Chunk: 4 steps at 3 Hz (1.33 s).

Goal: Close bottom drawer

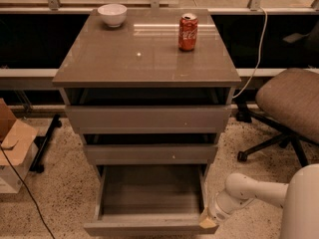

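An office chair [291, 101] is seen right of the taupe cabinet [149, 118], its wheeled base near the white arm. A cardboard box [12, 143] is set well apart on the left, and a white bowl [112, 14] and a red can [188, 32] lettered Coca-Cola are placed on top. The bottom drawer [144, 228] is pulled out toward the lower frame edge, speckled floor [65, 193] being left open at its left, and the gripper [208, 222] is held at its front right corner; whether it is open or closed cannot be told.
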Tool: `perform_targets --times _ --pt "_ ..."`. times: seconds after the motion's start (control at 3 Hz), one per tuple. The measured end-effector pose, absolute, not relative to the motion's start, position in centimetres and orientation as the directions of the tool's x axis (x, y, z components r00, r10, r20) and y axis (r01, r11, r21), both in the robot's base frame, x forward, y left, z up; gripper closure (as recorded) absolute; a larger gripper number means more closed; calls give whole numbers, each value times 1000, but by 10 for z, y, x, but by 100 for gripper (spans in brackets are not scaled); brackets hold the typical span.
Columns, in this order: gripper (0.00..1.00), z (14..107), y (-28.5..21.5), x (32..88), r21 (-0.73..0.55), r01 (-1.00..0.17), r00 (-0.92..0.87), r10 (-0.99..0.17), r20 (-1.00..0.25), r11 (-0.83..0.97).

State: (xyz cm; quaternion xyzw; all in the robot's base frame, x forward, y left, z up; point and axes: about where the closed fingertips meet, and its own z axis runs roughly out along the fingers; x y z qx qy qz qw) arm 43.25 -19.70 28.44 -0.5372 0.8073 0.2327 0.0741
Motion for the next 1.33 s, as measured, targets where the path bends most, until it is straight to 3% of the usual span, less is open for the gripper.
perform_targets --times 1.33 --pt "100 197 -200 431 338 -878 -460 -794 -398 339"
